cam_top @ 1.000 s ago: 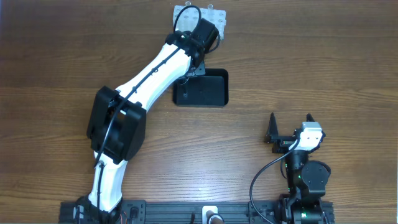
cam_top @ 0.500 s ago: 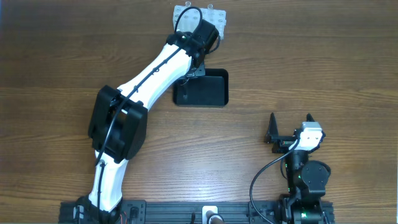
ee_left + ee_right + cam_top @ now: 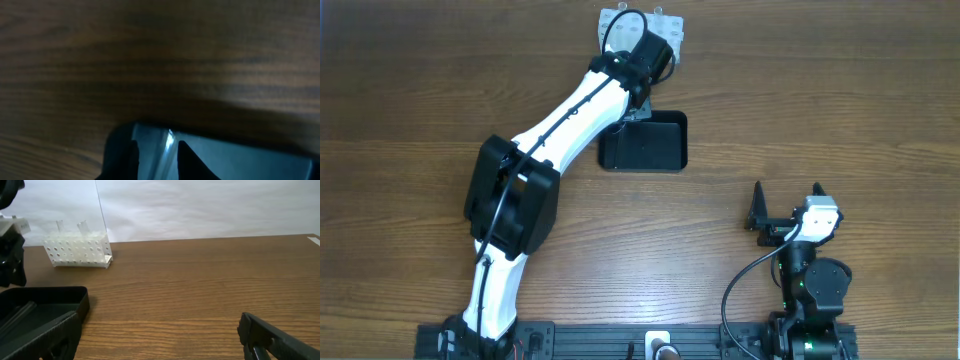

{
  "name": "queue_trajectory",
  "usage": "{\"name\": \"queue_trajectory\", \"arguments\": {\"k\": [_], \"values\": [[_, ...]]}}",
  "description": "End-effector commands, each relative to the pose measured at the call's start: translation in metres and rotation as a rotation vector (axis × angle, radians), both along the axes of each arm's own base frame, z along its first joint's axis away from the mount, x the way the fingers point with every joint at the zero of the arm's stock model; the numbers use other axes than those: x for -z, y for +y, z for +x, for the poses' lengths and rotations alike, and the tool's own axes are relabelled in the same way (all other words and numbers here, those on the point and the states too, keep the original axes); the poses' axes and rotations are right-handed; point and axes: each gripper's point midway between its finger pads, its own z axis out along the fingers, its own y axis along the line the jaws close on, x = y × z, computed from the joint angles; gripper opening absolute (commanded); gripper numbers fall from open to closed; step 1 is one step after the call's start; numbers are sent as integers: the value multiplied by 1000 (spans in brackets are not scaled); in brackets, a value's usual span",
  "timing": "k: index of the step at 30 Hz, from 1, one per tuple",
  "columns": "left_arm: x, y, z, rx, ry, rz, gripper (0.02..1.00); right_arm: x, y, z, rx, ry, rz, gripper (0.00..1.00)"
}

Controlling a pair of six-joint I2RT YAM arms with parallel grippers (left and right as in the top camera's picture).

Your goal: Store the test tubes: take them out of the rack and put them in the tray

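A clear test tube rack stands at the table's far edge; in the right wrist view the rack holds two upright test tubes. The black tray lies just in front of it, with faint tubes lying inside. My left gripper hangs over the tray's far left corner, opening, with nothing held between its dark fingers. My right gripper rests open near its base, well short of the tray, with nothing in it.
The wooden table is bare to the right of the tray and the rack. A white wall rises behind the table's far edge. The left arm's white links stretch diagonally across the left half.
The left arm has shifted very slightly, its elbow edging right and up, with the gripper staying at the tray's far left corner. The right arm has not moved.
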Motion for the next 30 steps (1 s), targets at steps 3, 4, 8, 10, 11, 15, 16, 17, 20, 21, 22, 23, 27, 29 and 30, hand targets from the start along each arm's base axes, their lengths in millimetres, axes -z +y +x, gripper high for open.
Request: {"name": "queue_trajectory", "arguments": {"k": [3, 4, 8, 10, 11, 15, 16, 17, 20, 21, 22, 23, 27, 29, 30], "values": [[-124, 5, 56, 14, -375, 21, 417, 2, 1, 0, -3, 2, 2, 991], [-136, 3, 66, 26, -428, 27, 437, 2, 1, 0, -3, 2, 2, 991], [-166, -5, 104, 67, -624, 51, 520, 2, 1, 0, -3, 2, 2, 991], [-171, -2, 119, 55, -681, 39, 529, 2, 1, 0, -3, 1, 2, 993], [-171, 0, 125, 45, -698, 30, 527, 2, 1, 0, -3, 2, 2, 991], [-156, 13, 150, 23, -723, -7, 529, 2, 1, 0, -3, 2, 2, 991], [-152, 16, 155, 19, -727, -16, 529, 2, 1, 0, -3, 1, 2, 991], [-147, 19, 161, 17, -731, -23, 529, 2, 1, 0, -3, 2, 2, 991], [-132, 17, 178, 76, -748, -38, 535, 2, 1, 0, -3, 2, 2, 991], [-127, 15, 183, 101, -751, -44, 538, 2, 1, 0, -3, 2, 2, 993], [-120, 12, 187, 125, -753, -50, 540, 2, 1, 0, -3, 1, 2, 993], [-115, 10, 190, 139, -753, -54, 544, 2, 1, 0, -3, 2, 2, 993], [-93, 9, 193, 152, -723, -60, 551, 2, 1, 0, -3, 2, 2, 991], [-87, 4, 193, 178, -709, -71, 553, 2, 1, 0, -3, 2, 2, 991], [-85, 1, 193, 202, -704, -72, 551, 2, 1, 0, -3, 2, 2, 993]]}}
